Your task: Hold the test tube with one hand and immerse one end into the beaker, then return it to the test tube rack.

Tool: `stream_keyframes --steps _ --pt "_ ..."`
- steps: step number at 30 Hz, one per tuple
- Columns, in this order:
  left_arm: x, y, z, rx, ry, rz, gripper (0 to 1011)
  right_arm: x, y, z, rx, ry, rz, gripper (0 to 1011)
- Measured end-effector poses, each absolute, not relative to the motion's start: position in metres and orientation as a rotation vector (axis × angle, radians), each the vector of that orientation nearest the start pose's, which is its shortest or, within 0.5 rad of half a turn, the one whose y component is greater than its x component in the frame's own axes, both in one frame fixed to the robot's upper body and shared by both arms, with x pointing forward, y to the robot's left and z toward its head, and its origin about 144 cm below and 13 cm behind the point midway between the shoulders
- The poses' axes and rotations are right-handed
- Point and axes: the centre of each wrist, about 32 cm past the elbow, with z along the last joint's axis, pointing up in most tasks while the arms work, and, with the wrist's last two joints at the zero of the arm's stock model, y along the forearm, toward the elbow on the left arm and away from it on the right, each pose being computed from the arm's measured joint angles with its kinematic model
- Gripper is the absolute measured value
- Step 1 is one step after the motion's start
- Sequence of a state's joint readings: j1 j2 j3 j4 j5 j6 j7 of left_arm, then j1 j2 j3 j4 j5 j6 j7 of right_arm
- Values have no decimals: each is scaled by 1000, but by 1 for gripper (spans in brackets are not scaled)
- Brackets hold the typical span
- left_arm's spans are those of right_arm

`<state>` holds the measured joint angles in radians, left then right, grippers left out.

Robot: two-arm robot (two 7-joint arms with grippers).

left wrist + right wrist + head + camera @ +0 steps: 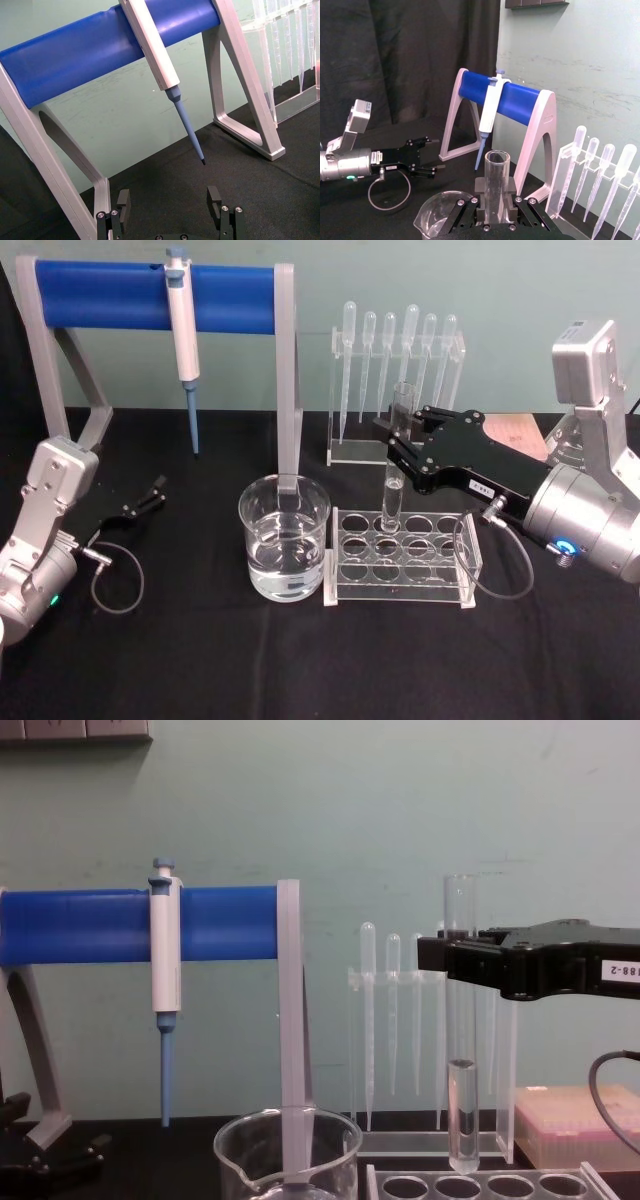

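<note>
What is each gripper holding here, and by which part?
Right gripper clamps the test tube on its upper part, below the rim. Left gripper is open, holding nothing.

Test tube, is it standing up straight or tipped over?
Upright. In the chest view the test tube runs straight up and down, rim on top, with the right claw shut around its upper part.
</note>
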<state>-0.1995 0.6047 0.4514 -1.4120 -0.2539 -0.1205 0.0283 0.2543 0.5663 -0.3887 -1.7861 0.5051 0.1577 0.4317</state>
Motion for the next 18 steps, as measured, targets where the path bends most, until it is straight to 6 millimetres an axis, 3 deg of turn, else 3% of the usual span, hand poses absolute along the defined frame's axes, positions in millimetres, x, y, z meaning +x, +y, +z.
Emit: stream_keyframes --steps 11,18 --pt "489 310 1140 304 -285 1248 1000 484 -235 1283 -22 -170 -704 236" --pt "489 310 1140 304 -285 1248 1000 500 -204 1298 14 -195 -636 237"
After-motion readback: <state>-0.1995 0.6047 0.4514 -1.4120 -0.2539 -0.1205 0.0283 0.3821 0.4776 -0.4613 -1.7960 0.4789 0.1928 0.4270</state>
